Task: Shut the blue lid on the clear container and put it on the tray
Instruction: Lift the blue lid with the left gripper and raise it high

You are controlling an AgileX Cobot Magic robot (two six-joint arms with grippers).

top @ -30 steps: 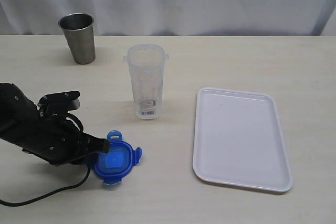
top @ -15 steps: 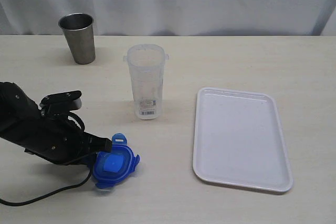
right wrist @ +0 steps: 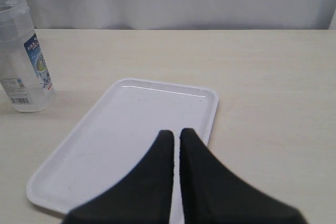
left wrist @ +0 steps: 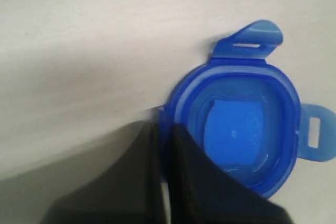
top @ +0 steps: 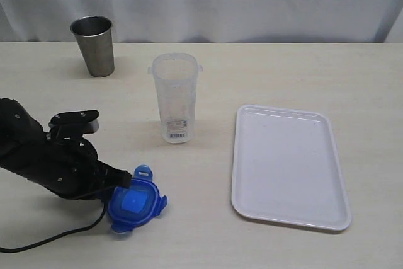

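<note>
The blue lid (top: 134, 203) is at the front left of the table (top: 283, 74), in front of the clear container (top: 175, 96) and well apart from it. It looks tipped, with the side toward my left arm raised. I cannot tell whether its far flaps touch the tabletop.

My left gripper (top: 123, 181) comes in low from the left and is clenched on the lid's rim. In the left wrist view the two black fingers (left wrist: 199, 171) meet at the lid's edge (left wrist: 241, 129), one over the rim and one outside it, with only a thin slit between them (left wrist: 164, 129). Two of the lid's snap flaps stick out on the side away from the fingers. A black cable (top: 50, 239) trails from the arm across the table toward the front.

The container stands upright and open near the middle of the table, with its barcode sticker low on the front. The white tray (top: 289, 113) lies flat to the right of it, apart from it. A steel cup (top: 94, 45) stands at the back left.

My right gripper (right wrist: 176, 135) is closed, its fingers almost touching. In the right wrist view it hangs over the near edge of the tray (right wrist: 131, 145), with the container (right wrist: 23, 56) beyond the tray's far corner.
</note>
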